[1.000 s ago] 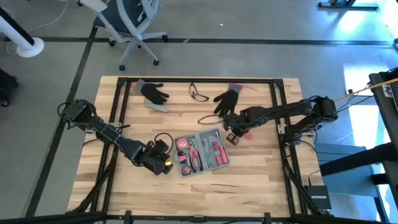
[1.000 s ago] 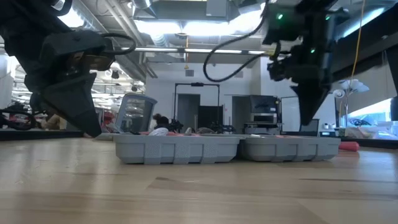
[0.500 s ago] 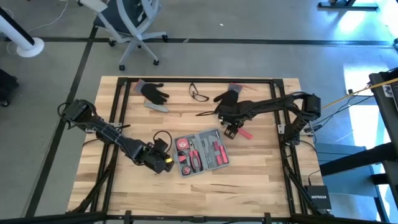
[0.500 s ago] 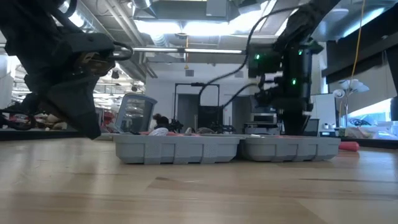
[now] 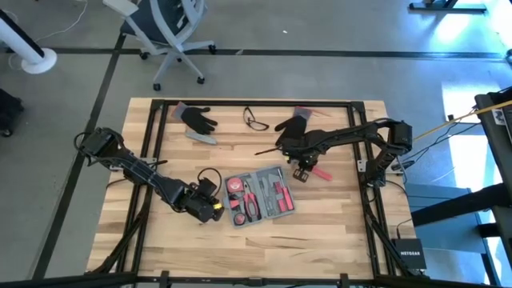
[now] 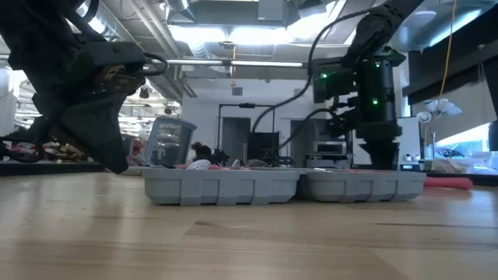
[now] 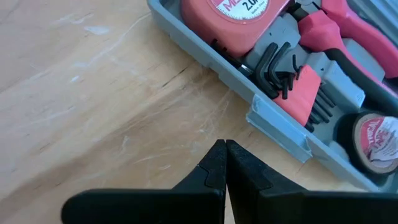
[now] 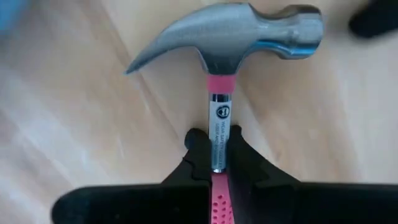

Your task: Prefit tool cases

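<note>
The left gripper (image 5: 214,210) sits low over the table (image 5: 336,232), toward its front left, with its fingers (image 7: 214,167) pressed tip to tip and nothing between them. In the left wrist view the fingertips hang above bare wood, just beside the near wall of the case (image 7: 273,118) but not touching it.

The case (image 5: 260,195) lies open and flat near the middle of the table, slightly askew, just to the right of the left gripper. It holds a red tape measure (image 5: 235,186), pliers (image 5: 250,203) with red handles, a set of black hex keys (image 7: 277,68) in a red holder and a roll of tape (image 7: 376,138). In the low view it shows as a long grey tray (image 6: 284,185), with the left gripper (image 6: 117,159) at its one end and the right gripper (image 6: 381,155) behind its other end.

At the back of the table lie a black glove (image 5: 197,118), a pair of glasses (image 5: 255,122) and a second glove (image 5: 291,126).

The right gripper (image 5: 301,170) is down at the table just behind and to the right of the case, apart from it. Its fingers (image 8: 198,152) are closed on the neck of a hammer (image 8: 227,37), just below the steel head; the pink handle (image 5: 320,172) runs out to the right across the wood. The hammer lies outside the case, near its back right corner.
</note>
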Robot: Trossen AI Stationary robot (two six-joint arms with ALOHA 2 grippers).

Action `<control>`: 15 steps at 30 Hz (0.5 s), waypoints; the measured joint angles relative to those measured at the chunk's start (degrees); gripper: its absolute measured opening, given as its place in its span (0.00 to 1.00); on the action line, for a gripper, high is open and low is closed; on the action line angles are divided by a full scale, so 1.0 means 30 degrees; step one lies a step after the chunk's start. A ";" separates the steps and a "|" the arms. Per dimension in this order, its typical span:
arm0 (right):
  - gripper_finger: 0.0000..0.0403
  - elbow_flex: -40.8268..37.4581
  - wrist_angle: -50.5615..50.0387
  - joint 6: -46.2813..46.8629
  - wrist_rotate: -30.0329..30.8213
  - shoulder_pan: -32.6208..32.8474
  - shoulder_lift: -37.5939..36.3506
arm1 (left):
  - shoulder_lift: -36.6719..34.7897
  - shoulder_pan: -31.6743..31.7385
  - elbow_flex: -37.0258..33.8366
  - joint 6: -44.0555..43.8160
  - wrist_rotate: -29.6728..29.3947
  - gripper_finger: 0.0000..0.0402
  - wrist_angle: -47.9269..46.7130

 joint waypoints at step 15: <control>0.03 -0.0047 0.1984 0.8163 -0.6554 0.1605 -0.3429 | 0.0000 -0.0117 -0.0006 0.2339 -0.0032 0.00 -0.0147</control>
